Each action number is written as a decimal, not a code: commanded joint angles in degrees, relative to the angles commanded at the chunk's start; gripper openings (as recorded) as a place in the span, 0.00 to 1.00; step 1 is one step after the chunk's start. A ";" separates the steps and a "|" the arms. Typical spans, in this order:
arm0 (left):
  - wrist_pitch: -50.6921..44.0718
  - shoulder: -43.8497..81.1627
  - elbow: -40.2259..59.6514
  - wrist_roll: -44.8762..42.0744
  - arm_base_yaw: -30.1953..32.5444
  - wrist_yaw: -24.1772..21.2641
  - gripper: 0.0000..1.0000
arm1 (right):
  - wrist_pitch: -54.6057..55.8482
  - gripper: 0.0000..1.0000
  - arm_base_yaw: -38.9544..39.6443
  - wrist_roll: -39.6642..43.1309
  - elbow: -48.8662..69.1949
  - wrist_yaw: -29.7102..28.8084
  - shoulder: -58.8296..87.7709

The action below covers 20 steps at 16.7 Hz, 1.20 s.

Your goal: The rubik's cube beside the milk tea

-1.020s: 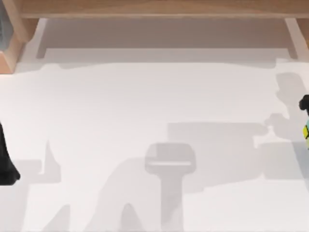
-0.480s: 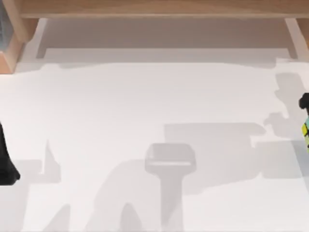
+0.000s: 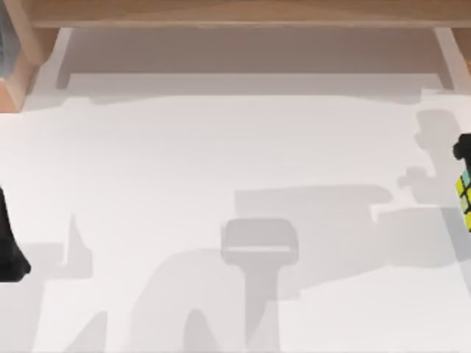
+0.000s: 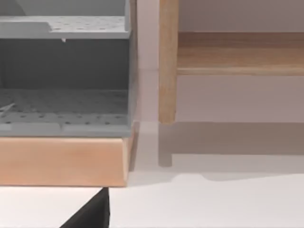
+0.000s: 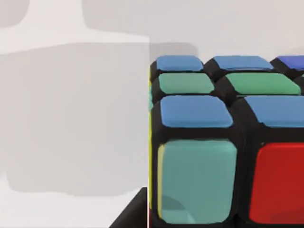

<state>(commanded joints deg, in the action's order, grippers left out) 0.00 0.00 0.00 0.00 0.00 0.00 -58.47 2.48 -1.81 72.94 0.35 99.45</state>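
My right gripper point(image 3: 464, 158), at the frame's right edge, carried the rubik's cube point(image 3: 464, 195), jaws apparently clamped on it; setting it down remained. Left arm sat parked.

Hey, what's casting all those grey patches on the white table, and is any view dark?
Top view: soft, blurry-edged shadows shaped like arms lie across the table; the rubik's cube sits at the right edge. Left wrist view: a shadow band under the wooden shelf. Right wrist view: evenly lit, cube close up. None dark.
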 joint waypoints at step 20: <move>0.00 0.00 0.00 0.00 0.00 0.00 1.00 | 1.31 0.38 -1.41 0.01 -2.62 -0.50 3.96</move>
<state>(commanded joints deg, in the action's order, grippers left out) 0.00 0.00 0.00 0.00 0.00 0.00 -57.17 1.08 -1.80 70.33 -0.15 103.41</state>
